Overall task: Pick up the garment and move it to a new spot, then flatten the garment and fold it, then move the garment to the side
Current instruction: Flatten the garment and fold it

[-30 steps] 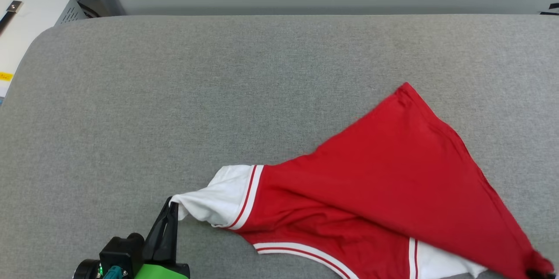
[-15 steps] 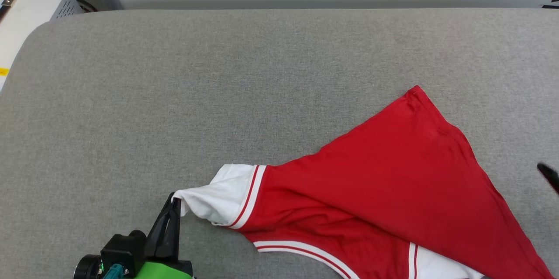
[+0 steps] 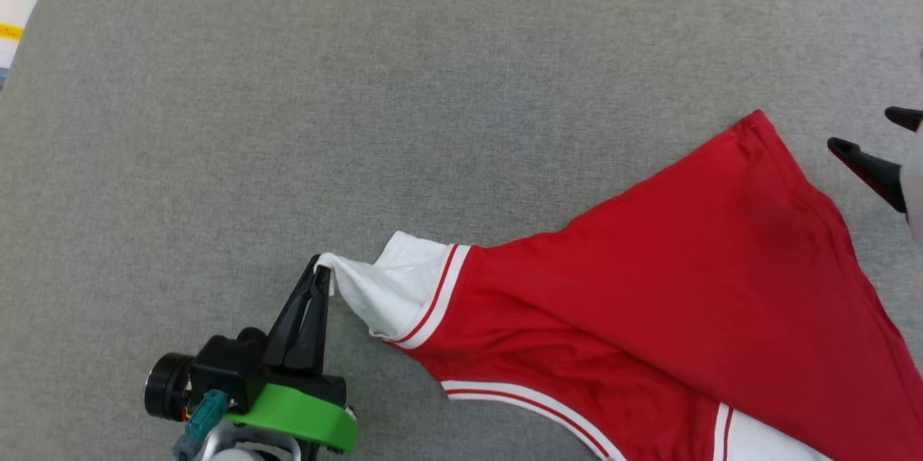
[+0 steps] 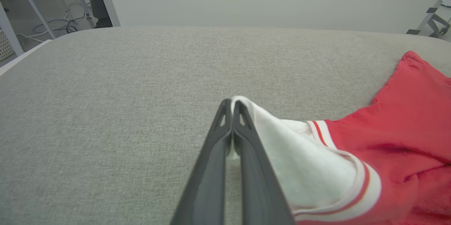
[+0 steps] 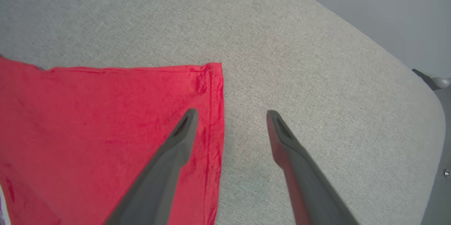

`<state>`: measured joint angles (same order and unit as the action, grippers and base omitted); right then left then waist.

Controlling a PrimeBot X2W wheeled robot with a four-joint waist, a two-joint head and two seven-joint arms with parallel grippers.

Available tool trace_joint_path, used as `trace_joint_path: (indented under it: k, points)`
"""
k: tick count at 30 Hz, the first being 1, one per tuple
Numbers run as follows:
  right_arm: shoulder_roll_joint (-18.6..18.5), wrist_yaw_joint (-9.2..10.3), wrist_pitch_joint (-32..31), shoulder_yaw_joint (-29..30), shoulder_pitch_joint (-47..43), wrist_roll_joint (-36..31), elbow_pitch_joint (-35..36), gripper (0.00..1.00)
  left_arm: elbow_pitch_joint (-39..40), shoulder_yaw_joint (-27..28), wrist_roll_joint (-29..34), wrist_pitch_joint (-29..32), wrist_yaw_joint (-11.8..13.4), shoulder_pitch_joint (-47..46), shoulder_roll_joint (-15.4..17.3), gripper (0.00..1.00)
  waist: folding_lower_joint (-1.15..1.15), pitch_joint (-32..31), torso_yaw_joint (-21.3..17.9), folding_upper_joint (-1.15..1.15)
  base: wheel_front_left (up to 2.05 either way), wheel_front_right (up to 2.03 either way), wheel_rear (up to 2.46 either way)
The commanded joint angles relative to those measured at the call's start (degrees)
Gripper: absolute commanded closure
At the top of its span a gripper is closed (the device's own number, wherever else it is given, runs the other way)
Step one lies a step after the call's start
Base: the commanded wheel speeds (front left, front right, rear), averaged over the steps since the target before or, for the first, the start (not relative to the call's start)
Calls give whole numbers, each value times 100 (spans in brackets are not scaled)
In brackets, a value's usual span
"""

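The padded grey table (image 3: 360,86) carries the whole scene; the shirt (image 3: 685,266) lies on its right half, towards the near edge, and runs out of the head view at the lower right. The shirt is red, spread in a rough triangle with one hem corner pointing to the far side; shallow creases cross its lower part; a white collar band (image 3: 519,403) with red stripes curves along the near side. A white sleeve (image 3: 393,284) with red-striped trim is drawn out to the left into a point.

The left gripper (image 3: 322,275) is clamped on the tip of that sleeve; the wrist view shows its fingers pressed together on the white cloth (image 4: 231,102). The right gripper (image 3: 859,128) stands spread and empty just beside the far hem corner; in its own view (image 5: 231,112) one finger lies over the red cloth (image 5: 105,112) and the other over bare table.

One second ago the right gripper sat at the shirt's lower right corner; it is now beside the far corner with nothing in it. The left grip on the sleeve is unchanged. The head camera has tilted down.
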<state>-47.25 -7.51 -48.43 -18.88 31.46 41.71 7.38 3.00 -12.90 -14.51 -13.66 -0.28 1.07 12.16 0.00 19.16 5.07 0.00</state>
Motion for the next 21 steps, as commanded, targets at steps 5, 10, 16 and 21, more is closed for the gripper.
trace_joint_path:
  k: [5,10,16,21]
  points:
    - [208,2,-429,-845,986,-73,-833,0,26,-109,104,-73,-68,-324,-101,100,0,531,449,0,0,0,0]
    - [307,2,-365,-1433,1467,-165,-1639,0,-11,-186,132,-100,-106,-531,-189,100,0,751,617,0,0,0,0]
    - [344,2,-6,-2493,1317,81,-2471,0,-170,-226,154,-126,-175,-704,-281,100,0,884,734,0,0,0,0]
    - [283,2,355,-2799,1295,301,-2668,100,-250,-161,153,-131,-187,-687,-274,100,0,796,646,0,0,0,0]
